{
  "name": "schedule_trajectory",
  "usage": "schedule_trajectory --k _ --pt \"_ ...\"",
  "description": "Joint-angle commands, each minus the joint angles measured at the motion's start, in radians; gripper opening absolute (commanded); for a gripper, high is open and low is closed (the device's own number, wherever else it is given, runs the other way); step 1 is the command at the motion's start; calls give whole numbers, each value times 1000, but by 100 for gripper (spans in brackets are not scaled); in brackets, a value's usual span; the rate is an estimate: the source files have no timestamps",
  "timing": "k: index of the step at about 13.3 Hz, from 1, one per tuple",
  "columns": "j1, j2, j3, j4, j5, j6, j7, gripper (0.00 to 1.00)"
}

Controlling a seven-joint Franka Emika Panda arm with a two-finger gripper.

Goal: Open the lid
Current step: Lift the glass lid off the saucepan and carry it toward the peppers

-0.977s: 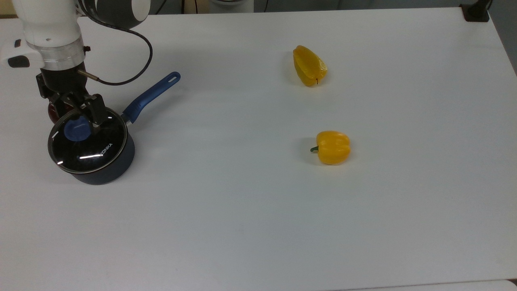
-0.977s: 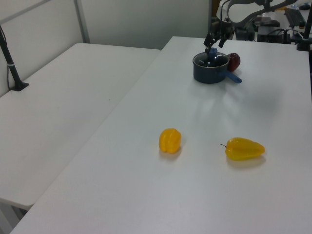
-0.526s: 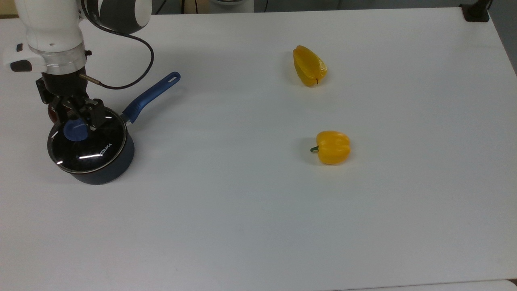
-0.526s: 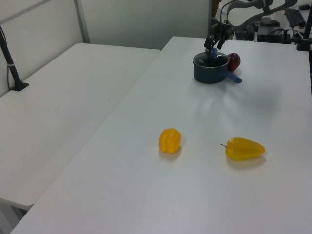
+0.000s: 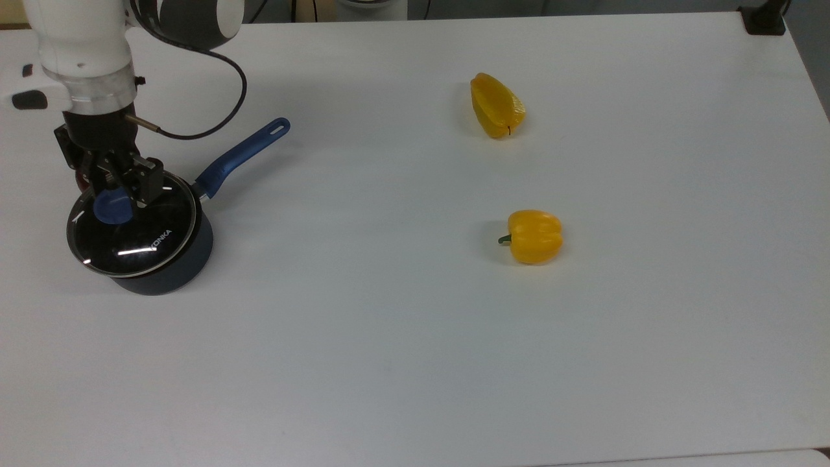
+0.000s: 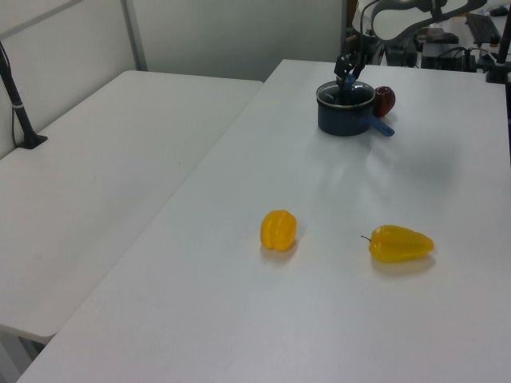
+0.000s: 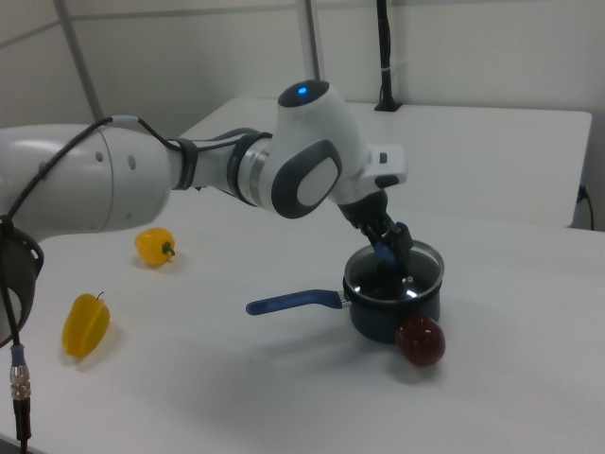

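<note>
We have the tool (image 5: 118, 186) closed on the blue knob (image 5: 114, 208) of the lid (image 5: 132, 230), its two fingers pinching the knob from either side. The lid sits at the top view's left edge of the table (image 5: 415, 337), over the dark saucepan (image 5: 170, 263). In the top view its disc looks shifted a little toward the top view's left against the pan body, but we cannot tell whether the lift has begun or whether the rim has cleared the pan all round.

To do this step well, we should raise straight up and keep the disc level until the metal rim is free, since a tilted glass lid could catch the pan wall and drag the pan along by its blue handle (image 5: 243, 151). A firm pinch matters: the knob is smooth and round. A red round fruit (image 7: 420, 341) lies just beside the pan, so we should carry the lid away over bare table, well apart from the two yellow peppers (image 5: 533, 236).
</note>
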State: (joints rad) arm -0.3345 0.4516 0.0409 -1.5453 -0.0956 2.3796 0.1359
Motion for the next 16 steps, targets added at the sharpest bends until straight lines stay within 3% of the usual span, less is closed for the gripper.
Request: schedule_trajectory --k 1,4,9,16 --pt "72 -91 4 -38 -9 -52 25 44" --pt "217 -107 2 -64 -19 -89 181 44" --pt "365 -93 2 -127 -19 -83 280 44" --pt "439 34 2 -131 -56 70 280 44"
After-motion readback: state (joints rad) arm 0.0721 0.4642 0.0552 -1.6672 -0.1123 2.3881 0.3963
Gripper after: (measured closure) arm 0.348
